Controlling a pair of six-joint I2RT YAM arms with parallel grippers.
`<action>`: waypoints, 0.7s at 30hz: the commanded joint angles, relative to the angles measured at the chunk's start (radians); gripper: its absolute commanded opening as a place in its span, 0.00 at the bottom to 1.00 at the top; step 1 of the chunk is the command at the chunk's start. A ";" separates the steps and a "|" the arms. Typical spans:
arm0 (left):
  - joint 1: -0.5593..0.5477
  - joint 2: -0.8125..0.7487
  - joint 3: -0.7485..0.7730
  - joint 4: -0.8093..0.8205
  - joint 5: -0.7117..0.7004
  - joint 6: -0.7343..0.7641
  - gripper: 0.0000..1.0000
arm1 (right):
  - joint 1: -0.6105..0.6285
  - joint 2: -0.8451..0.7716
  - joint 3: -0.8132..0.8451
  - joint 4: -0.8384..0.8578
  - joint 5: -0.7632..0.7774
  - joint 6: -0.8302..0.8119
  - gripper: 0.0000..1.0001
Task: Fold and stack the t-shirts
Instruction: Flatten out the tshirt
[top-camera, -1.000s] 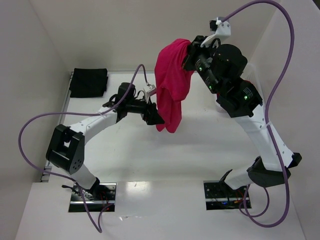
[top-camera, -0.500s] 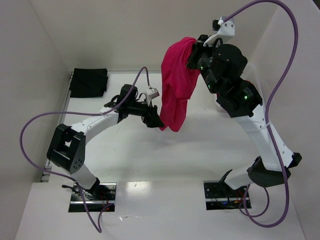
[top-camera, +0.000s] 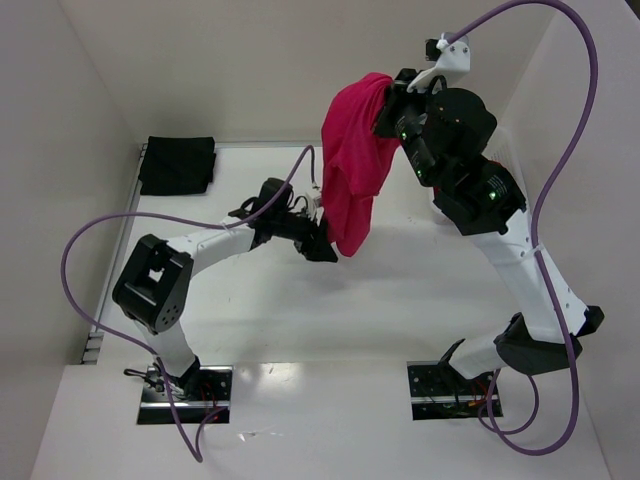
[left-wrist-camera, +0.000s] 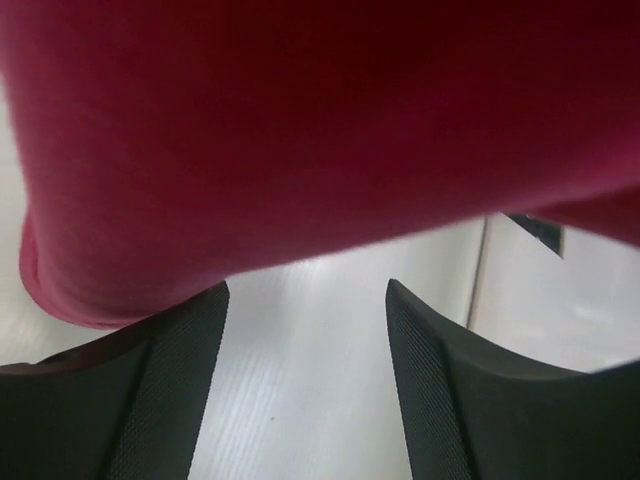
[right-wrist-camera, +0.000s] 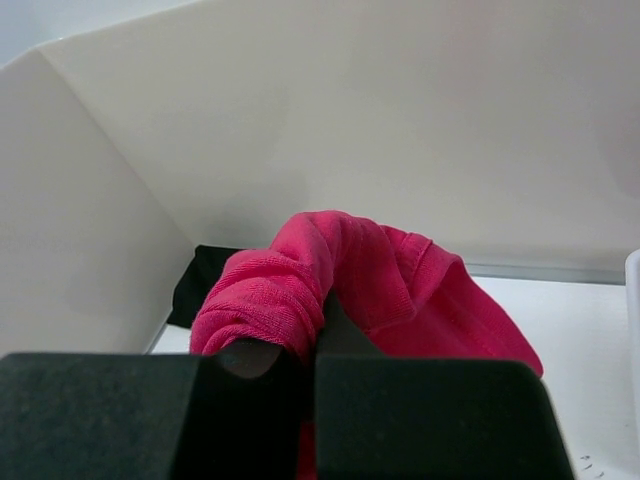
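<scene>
Above the table (top-camera: 400, 295) the right gripper (top-camera: 388, 108) clamps the pink t-shirt (top-camera: 352, 165). The left gripper (left-wrist-camera: 305, 300) has its jaws apart at the hanging hem, perhaps touching it.

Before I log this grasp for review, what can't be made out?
Left wrist view: crimson-pink cloth t-shirt covers the upper part of the frame, outline cut off above its lower edge.
Top view: whether the left end effector touches the hem is too small to tell.
Right wrist view: fingers of the right end effector hide the shirt's hanging part.

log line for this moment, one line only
right gripper: shut on pink shirt, held high | left gripper: open at shirt's lower end, not gripping | black shirt: folded, far left
</scene>
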 joint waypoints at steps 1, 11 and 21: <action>0.001 0.021 0.032 0.109 -0.060 -0.028 0.73 | 0.005 -0.047 0.041 0.088 -0.008 0.000 0.00; 0.010 -0.022 -0.016 0.137 -0.282 -0.078 0.88 | 0.005 -0.065 0.050 0.097 -0.008 0.000 0.00; 0.021 0.002 -0.027 0.273 -0.214 -0.152 0.84 | 0.005 -0.084 0.050 0.097 -0.037 0.009 0.00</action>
